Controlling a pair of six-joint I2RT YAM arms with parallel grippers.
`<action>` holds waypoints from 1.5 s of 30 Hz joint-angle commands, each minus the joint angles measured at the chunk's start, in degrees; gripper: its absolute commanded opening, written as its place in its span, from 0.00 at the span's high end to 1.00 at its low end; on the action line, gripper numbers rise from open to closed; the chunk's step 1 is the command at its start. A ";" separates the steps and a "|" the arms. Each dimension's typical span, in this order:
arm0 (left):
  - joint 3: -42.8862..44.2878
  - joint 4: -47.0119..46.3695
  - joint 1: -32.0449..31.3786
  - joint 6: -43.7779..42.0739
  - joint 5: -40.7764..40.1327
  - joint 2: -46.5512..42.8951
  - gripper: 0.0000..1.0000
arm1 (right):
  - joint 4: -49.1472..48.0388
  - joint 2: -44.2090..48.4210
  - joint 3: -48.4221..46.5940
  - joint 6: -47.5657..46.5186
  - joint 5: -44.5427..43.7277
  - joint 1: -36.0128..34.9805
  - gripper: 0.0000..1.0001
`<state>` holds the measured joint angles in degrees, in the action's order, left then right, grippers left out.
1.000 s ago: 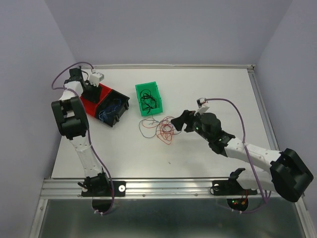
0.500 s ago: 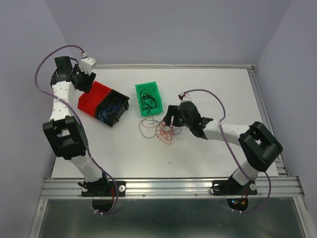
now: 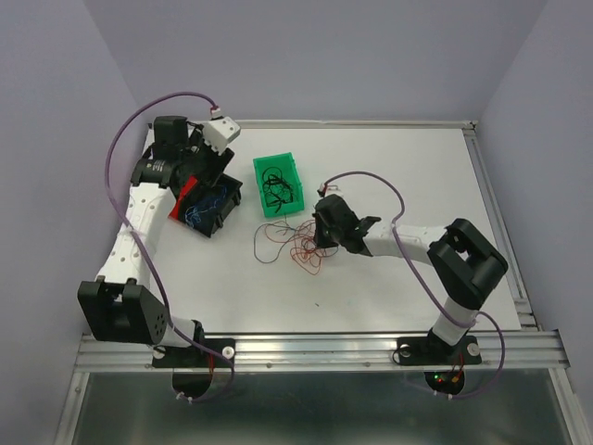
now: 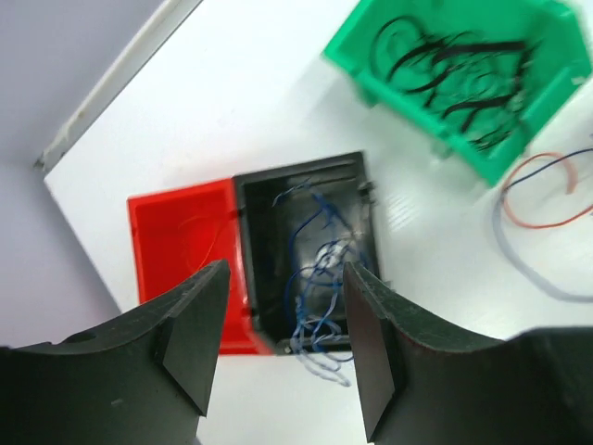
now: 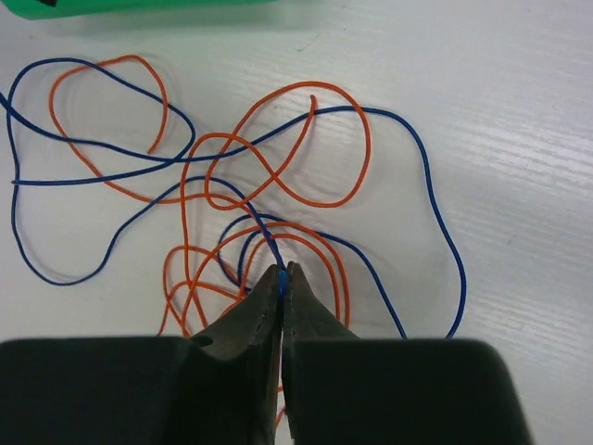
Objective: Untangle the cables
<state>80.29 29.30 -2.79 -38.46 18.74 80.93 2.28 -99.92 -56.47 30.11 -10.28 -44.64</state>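
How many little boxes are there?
3. The green box sits near the middle, the black box is to its left, and the red box touches the black one's far side. I see no others.

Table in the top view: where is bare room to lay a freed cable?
Bare table: far right, between green bin and the right rail; also the near strip below the cable tangle. Crowded: from black bin to right tool.
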 commanded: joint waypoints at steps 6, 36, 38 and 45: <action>-8.04 -12.30 -20.03 9.53 2.62 -5.52 0.36 | 1.58 17.81 0.21 -1.45 1.94 -1.68 0.99; -37.30 -56.71 -36.84 18.86 30.58 -19.58 0.27 | -1.76 53.78 1.45 -5.68 8.53 -1.85 0.99; -37.84 -61.10 -37.81 21.48 26.10 -18.62 0.27 | -3.43 53.25 0.40 -5.32 9.23 -1.85 0.99; -30.38 -62.79 -42.82 22.99 17.74 -4.84 0.31 | -5.62 51.14 -2.15 -4.09 9.93 -1.85 0.99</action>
<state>45.87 -28.64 -43.40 -16.32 41.95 71.05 1.63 -48.53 -54.33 25.32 -0.60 -46.22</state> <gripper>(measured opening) 0.712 0.025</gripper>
